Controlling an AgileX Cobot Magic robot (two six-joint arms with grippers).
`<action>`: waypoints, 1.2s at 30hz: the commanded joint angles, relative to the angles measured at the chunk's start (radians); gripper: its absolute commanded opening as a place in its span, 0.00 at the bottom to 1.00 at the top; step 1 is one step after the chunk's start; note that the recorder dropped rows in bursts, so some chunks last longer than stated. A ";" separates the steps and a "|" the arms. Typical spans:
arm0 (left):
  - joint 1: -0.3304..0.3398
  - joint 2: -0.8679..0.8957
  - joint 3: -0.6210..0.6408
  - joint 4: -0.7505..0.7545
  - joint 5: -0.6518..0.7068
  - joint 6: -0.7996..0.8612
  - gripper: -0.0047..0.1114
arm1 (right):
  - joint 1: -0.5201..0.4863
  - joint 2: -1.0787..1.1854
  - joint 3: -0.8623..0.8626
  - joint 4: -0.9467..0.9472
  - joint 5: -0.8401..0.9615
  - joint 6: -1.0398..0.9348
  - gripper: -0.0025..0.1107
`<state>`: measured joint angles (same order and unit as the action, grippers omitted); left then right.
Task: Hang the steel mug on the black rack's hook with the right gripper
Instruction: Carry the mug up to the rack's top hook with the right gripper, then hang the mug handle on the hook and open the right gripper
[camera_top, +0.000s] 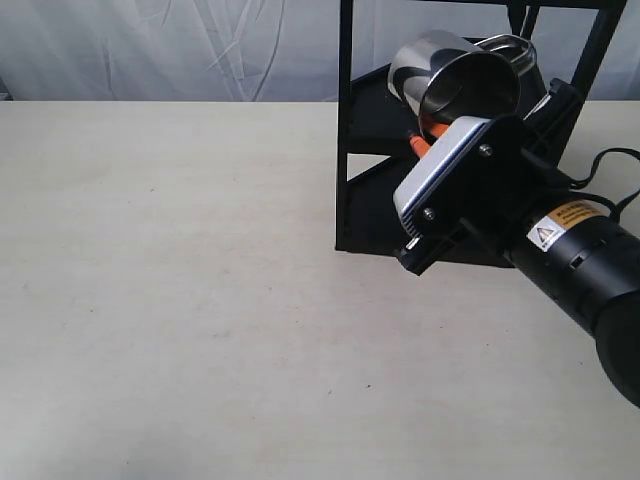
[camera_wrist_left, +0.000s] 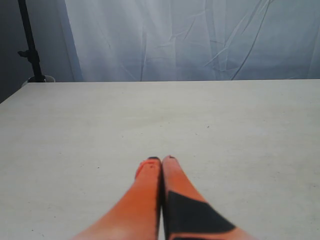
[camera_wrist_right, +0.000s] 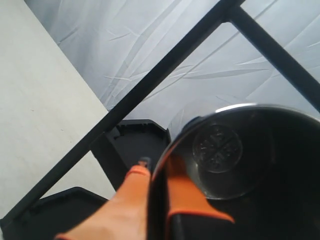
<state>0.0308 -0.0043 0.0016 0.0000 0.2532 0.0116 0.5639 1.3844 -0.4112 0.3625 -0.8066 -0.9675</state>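
Exterior view: the right gripper (camera_top: 432, 130) is reaching in from the right, raised off the table (camera_top: 180, 300), and is gripping the steel mug (camera_top: 455, 80) by its wall. The mug is tilting, open mouth facing the camera, up against the front of the black rack (camera_top: 450, 150), near the upper shelf. Its handle (camera_top: 508, 47) is pointing back toward the rack's top. The hook is not making itself out here.

Left wrist view: the left gripper (camera_wrist_left: 161, 160) is hovering over bare table, orange fingers (camera_wrist_left: 150, 190) pressing together, clenched on nothing.

Right wrist view: the fingers are pinching the mug's rim (camera_wrist_right: 155, 200), one orange finger (camera_wrist_right: 130, 200) outside the wall, one inside. Rack posts (camera_wrist_right: 150, 85) are crossing behind, with a black shelf (camera_wrist_right: 135, 137) below. Whether the handle is touching any prong, cannot tell.
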 joint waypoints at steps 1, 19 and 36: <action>-0.005 0.004 -0.002 0.000 -0.014 -0.004 0.04 | -0.006 0.006 0.007 0.068 0.063 0.048 0.02; -0.005 0.004 -0.002 0.000 -0.014 -0.004 0.04 | -0.006 0.006 0.007 0.069 0.050 0.085 0.53; -0.005 0.004 -0.002 0.000 -0.014 -0.004 0.04 | -0.006 -0.072 0.007 0.192 0.054 0.083 0.53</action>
<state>0.0308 -0.0043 0.0016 0.0000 0.2532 0.0116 0.5630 1.3488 -0.4092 0.5228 -0.7446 -0.8866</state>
